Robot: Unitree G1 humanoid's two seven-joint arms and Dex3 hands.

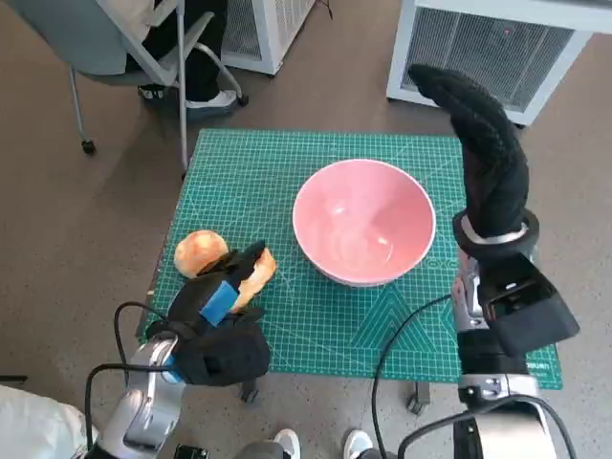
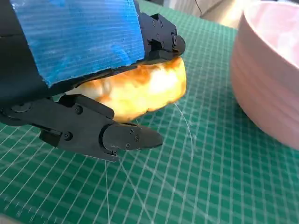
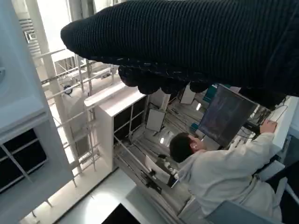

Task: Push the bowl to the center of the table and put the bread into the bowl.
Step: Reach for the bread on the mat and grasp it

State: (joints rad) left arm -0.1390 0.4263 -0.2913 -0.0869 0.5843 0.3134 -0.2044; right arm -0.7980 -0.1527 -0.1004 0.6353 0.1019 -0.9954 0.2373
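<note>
So the pink bowl [image 1: 364,222] sits pretty much mid-mat on the green cutting mat [image 1: 277,167], with open mat all around it, most on its far-left side. The bread [image 1: 222,260] is left of the bowl, close to the mat's left edge. The left hand [image 1: 222,320] has its fingers [image 2: 117,135] wrapped over and under the bread, gripping it. The right hand [image 1: 483,143] is raised just right of the bowl, fingers straight, holding nothing.
</note>
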